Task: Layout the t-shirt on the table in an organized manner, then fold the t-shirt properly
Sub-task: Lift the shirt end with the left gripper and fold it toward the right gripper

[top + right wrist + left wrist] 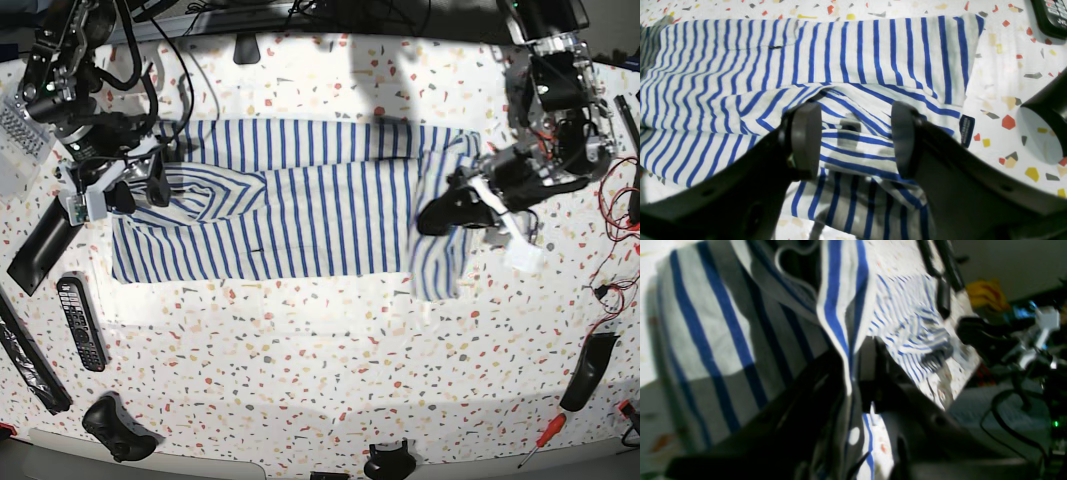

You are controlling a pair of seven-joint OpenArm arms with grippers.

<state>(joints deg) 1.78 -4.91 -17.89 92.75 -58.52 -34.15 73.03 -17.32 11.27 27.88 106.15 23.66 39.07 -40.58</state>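
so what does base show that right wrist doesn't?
Only base: the whole t-shirt spread across the table, the left gripper shut on the shirt's edge with cloth hanging below it, a remote and a screwdriver off to the sides.

Only right wrist: the right gripper open and apart from the cloth under it, plus a small dark tag at the hem.

Both: blue-striped shirt with rumpled folds near the right gripper, speckled tabletop.
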